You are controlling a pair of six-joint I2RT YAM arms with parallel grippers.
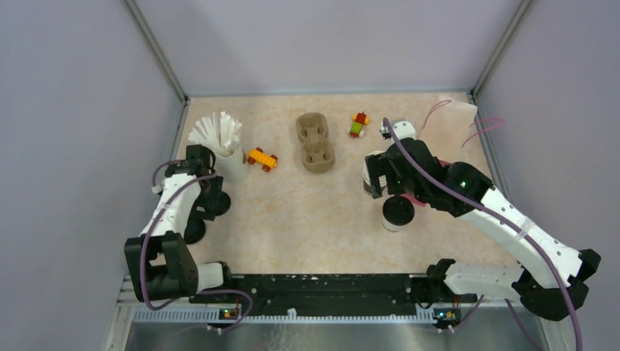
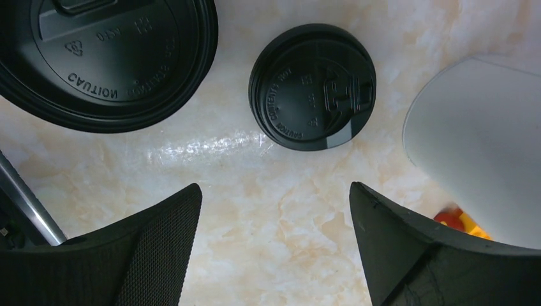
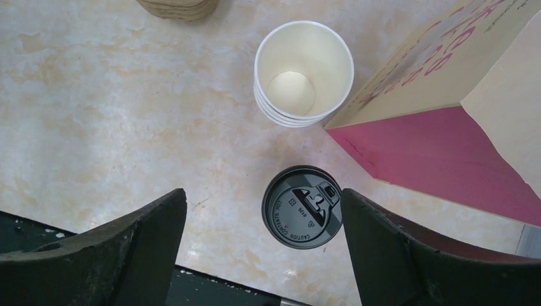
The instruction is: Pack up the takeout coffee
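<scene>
Takeout coffee: one paper cup capped with a flat black plastic lid (image 3: 302, 206) stands on the marbled beige counter (image 3: 96, 95), just beside the pink-and-beige paper bag (image 3: 440, 134) and near a stack of open white paper cups (image 3: 303, 73). Right hand (image 3: 264, 194) hovers above it, fingers wide, empty. Left hand (image 2: 274, 187) is likewise wide and empty, over two loose-looking black lids (image 2: 312, 86). Step judged: left hand's approach to a loose black lid. Next: centre, descend, close gently on the lid.
</scene>
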